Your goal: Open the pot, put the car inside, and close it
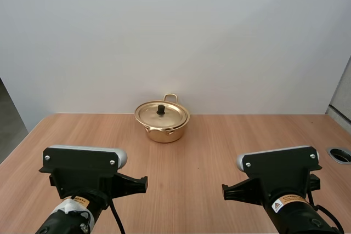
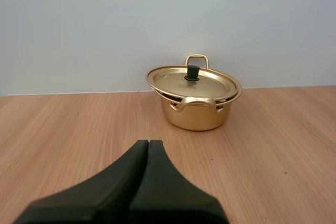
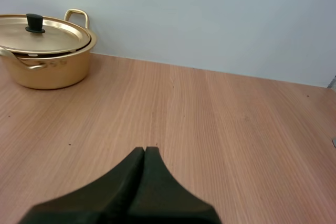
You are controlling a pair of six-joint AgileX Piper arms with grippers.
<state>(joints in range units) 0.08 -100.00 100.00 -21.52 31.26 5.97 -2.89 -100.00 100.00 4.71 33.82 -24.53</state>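
Observation:
A small golden pot (image 1: 163, 129) stands at the back middle of the wooden table, its golden lid (image 1: 162, 114) on it with a black knob (image 1: 161, 109). No car shows. My left gripper (image 2: 148, 144) is shut on nothing, low over the table and well short of the pot (image 2: 196, 113). My right gripper (image 3: 145, 150) is also shut on nothing, with the pot (image 3: 46, 59) far ahead and off to its left side. In the high view both arms sit at the near edge, left arm (image 1: 82, 176) and right arm (image 1: 279, 182).
The wooden table (image 1: 192, 157) stretches bare between the arms and the pot. A round grey cable port (image 1: 341, 154) sits at the table's right edge. A plain white wall stands right behind the pot.

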